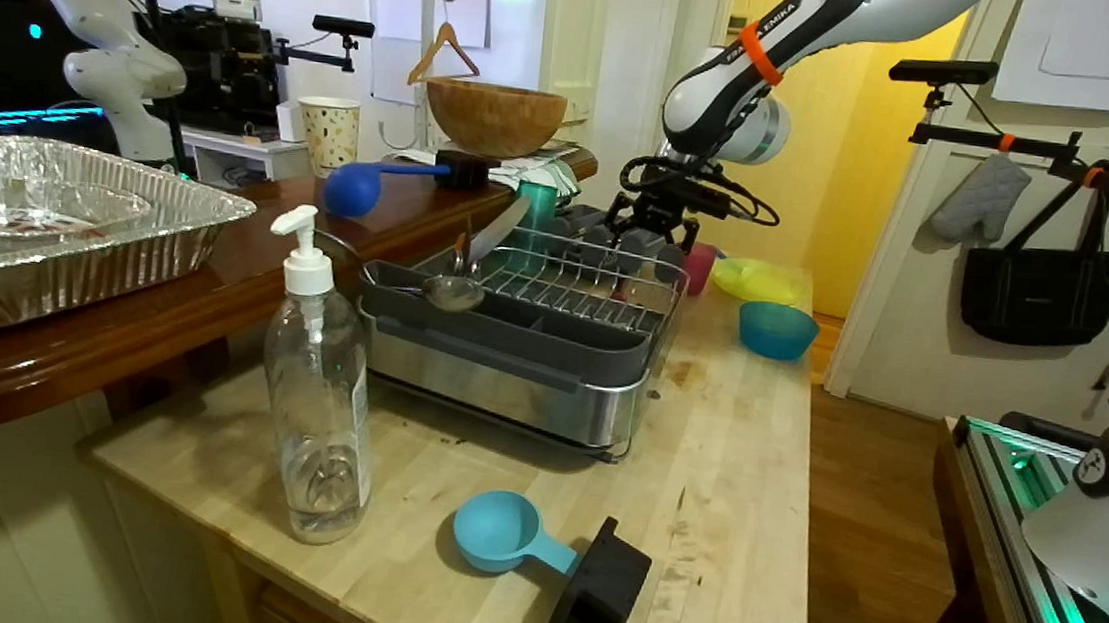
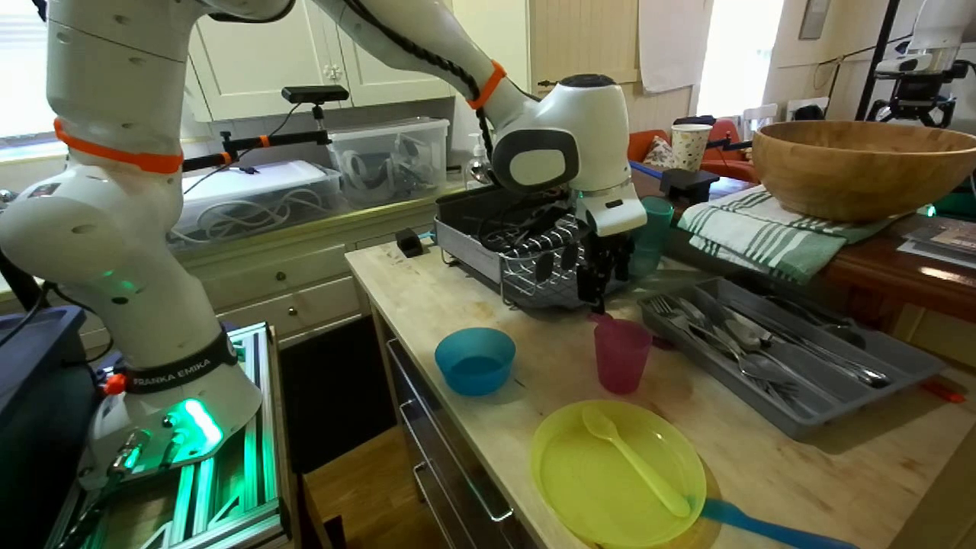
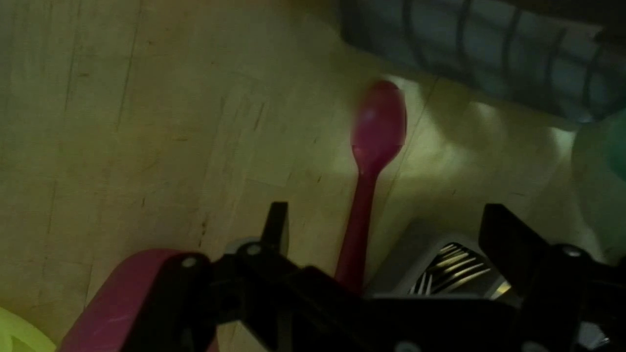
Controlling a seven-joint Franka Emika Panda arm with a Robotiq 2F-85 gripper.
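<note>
Gripper (image 3: pixel 386 210): released, fingers (image 3: pixel 508 239) spread wide across the lower half of the wrist view, holding nothing. In an exterior view it hangs right of center, tips down.
Red spoon (image 3: pixel 379 122): lies on the tabletop (image 3: pixel 146 122), scoop end top center of the wrist view, handle running down between the fingers; its end is hidden behind the gripper.
Pink cup (image 2: pixel 624 358): upright, right of center in an exterior view. One fingertip overlaps the red spoon's scoop end there; touching or just above, can't tell.
Tray (image 2: pixel 823 412): right side of an exterior view, cutlery (image 2: pixel 762 370) inside. In the wrist view its corner is just beside the spoon handle.
Rack (image 3: pixel 469 49): upper right of the wrist view, near the scoop end.
Cup risk: could tip or skid if the gripper drops; cause would be the frame-left finger catching rim or side.
Tray risk: frame-right finger looks lined up over the corner; landing there could shove it or stop the tips high.
Spoon risk: thin, probably slick; tips closing too high would miss, off-line they'd spin it.
Wrist light: dim, so height is easy to misjudge.
</note>
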